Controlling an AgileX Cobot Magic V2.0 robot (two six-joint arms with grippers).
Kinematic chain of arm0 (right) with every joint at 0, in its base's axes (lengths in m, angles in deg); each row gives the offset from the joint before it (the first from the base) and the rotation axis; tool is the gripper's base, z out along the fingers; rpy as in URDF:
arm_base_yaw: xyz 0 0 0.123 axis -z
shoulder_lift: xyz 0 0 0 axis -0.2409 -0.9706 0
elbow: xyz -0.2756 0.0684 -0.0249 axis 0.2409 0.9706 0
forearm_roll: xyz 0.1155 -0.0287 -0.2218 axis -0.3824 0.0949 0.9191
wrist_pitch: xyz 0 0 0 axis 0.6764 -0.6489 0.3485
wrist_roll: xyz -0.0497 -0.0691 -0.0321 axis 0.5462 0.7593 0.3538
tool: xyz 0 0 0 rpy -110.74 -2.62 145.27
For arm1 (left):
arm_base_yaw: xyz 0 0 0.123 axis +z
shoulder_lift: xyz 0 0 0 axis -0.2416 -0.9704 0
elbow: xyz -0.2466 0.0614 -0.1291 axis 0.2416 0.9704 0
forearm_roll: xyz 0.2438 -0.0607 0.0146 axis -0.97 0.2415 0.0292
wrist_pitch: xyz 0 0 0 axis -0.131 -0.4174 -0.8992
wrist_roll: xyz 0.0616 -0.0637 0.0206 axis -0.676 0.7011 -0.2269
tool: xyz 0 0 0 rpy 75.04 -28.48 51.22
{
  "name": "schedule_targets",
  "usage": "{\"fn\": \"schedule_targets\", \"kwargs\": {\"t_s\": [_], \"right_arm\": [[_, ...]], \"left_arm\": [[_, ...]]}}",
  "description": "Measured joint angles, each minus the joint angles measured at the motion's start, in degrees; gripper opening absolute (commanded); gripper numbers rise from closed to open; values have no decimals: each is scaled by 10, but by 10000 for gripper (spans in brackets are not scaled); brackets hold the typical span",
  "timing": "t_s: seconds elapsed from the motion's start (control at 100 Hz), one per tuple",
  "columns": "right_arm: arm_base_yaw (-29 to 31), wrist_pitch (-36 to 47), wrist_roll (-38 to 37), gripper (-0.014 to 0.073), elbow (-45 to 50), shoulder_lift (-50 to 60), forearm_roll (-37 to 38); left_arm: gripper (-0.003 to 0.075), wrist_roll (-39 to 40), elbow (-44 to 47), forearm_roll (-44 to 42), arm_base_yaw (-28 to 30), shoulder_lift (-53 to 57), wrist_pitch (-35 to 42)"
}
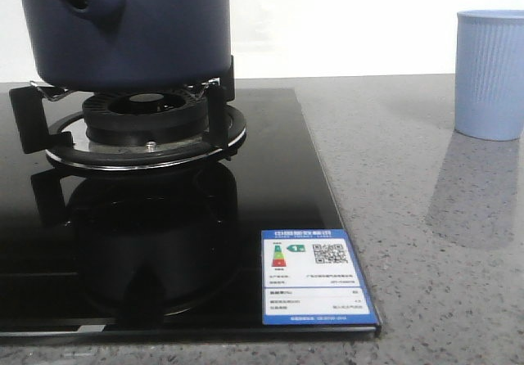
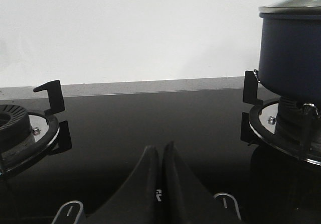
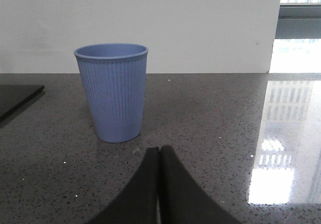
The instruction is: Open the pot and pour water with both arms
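Front view: the pot (image 1: 123,29) sits on the burner (image 1: 143,123) at the right of the black hob (image 1: 270,193), its handle socket (image 1: 86,1) facing the camera; the cup (image 1: 489,74) stands upright on the counter (image 1: 426,218), well apart to the right. Left wrist view: my left gripper (image 2: 161,156), fingers pressed together and empty, hangs over the glass between two burners; the pot carries its lid (image 2: 296,4). Right wrist view: my right gripper (image 3: 159,156), likewise pressed together, empty, near the cup.
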Motion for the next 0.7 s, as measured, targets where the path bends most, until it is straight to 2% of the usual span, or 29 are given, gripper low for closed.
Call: {"fn": "schedule_targets", "kwargs": {"t_s": [0.44,0.58,0.7], "right_arm": [[0,0,0,-61,0,0,0],[0,0,1,-61,0,0,-38],[0,0,1,-61,0,0,-98]], "left_arm": [[-16,0,0,8,0,0,3],[-16,0,0,62,0,0,4],[-16,0,0,148,0,0,4]]}}
